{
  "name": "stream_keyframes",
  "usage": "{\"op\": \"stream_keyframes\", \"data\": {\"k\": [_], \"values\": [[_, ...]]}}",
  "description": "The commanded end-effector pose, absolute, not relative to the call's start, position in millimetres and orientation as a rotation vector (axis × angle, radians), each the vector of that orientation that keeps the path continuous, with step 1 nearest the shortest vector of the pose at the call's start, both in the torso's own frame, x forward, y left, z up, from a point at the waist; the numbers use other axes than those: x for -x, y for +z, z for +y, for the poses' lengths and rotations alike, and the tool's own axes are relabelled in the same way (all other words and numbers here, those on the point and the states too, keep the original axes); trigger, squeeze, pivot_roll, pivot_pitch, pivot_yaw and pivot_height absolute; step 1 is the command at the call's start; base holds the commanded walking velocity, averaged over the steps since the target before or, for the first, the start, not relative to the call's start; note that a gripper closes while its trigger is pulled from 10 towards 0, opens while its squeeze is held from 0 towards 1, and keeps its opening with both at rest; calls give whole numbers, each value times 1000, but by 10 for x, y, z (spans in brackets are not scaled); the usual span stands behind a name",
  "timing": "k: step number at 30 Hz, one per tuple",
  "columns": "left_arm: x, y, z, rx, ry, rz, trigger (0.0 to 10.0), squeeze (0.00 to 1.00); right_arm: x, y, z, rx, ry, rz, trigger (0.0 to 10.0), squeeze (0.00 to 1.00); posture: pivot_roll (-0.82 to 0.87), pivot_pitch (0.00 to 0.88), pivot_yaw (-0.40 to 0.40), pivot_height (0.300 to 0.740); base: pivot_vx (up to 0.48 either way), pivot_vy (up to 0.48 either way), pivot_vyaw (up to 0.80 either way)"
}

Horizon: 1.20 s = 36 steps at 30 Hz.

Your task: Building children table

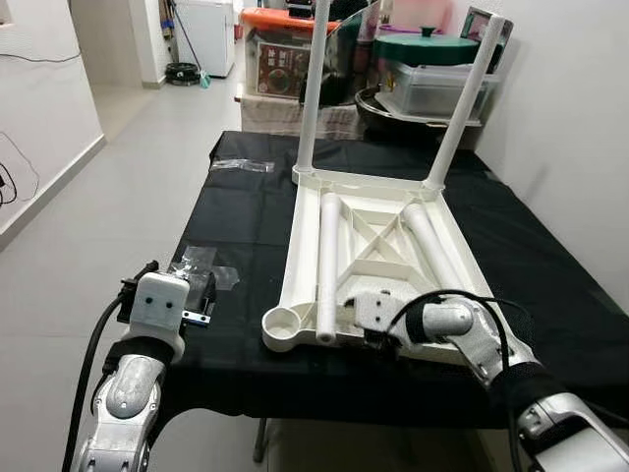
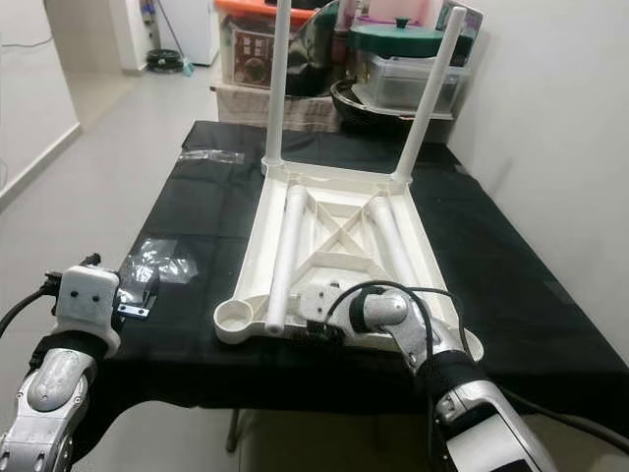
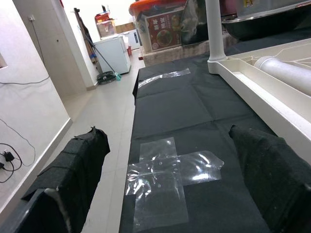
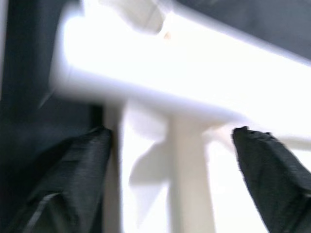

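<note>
Tabletop [image 1: 393, 211] lies upside down on desk [image 1: 550, 275]: two legs [image 1: 313, 88] fitted, two loose legs [image 1: 327, 265] left for you. Right gripper [image 4: 170, 141] fingers wide at near rim; left gripper [image 3: 165, 189] fingers wide, idle.

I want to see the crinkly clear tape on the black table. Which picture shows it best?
The left wrist view: the clear tape lies flat, close up, between the open jaws of the left gripper. Both eye views show it small and partly hidden behind that gripper. The right wrist view is blurred on the white tabletop.
</note>
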<state>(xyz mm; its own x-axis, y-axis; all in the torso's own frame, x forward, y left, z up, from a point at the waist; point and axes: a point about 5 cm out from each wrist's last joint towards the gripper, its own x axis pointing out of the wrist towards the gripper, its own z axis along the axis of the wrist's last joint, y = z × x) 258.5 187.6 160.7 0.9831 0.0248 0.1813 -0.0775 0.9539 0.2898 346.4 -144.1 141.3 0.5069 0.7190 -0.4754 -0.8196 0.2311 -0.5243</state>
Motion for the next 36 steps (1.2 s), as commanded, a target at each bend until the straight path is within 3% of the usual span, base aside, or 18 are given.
{"op": "stream_keyframes", "data": {"k": [1, 8, 13, 15, 16, 17, 18, 20, 21, 27, 36], "values": [[-2583, 1571, 1876, -309, 44, -164, 10000, 0, -3556, 1634, -1528, 795, 967, 85, 10000, 1000, 49, 0, -104, 740, 0, 0, 0], [-2589, 1560, 1864, -309, 38, -161, 10000, 0, -3684, 1827, -1651, 794, 832, 57, 10000, 1000, 38, 0, -100, 740, 0, 0, 0], [-2599, 1548, 1849, -305, 40, -160, 10000, 0, -3973, 2127, -2009, 732, 414, 109, 10000, 1000, 34, 0, -107, 740, 0, 0, 0], [-2598, 1543, 1847, -303, 42, -158, 10000, 0, -4009, 2149, -2075, 683, 332, 135, 10000, 1000, 32, 0, -109, 740, 0, 0, 0], [-2596, 1537, 1843, -302, 43, -156, 10000, 0, -4038, 2130, -2160, 598, 222, 208, 10000, 643, 32, 0, -110, 740, 0, 0, 0], [-2596, 1537, 1843, -302, 43, -156, 10000, 0, -4038, 2130, -2160, 598, 222, 208, 10000, 643, 32, 0, -110, 740, 0, 0, 0], [-2596, 1536, 1841, -301, 44, -156, 10000, 0, -4039, 2097, -2213, 516, 183, 258, 10000, 525, 32, 0, -113, 740, 0, 0, 0], [-2596, 1536, 1839, -301, 44, -156, 10000, 0, -4036, 2073, -2242, 461, 162, 291, 10000, 525, 32, 0, -113, 740, 0, 0, 0], [-2595, 1537, 1837, -300, 45, -156, 10000, 0, -4029, 2049, -2287, 417, 135, 323, 10000, 0, 30, 0, -116, 740, 0, 0, 0], [-2586, 1525, 1847, -298, 53, -151, 10000, 0, -3964, 1870, -2397, 332, 106, 476, 10000, 0, 27, 0, -125, 740, 0, 0, 0], [-2581, 1509, 1844, -297, 57, -147, 10000, 0, -3857, 1616, -2505, 366, 76, 615, 10000, 0, 29, 0, -126, 740, 0, 0, 0]]}}
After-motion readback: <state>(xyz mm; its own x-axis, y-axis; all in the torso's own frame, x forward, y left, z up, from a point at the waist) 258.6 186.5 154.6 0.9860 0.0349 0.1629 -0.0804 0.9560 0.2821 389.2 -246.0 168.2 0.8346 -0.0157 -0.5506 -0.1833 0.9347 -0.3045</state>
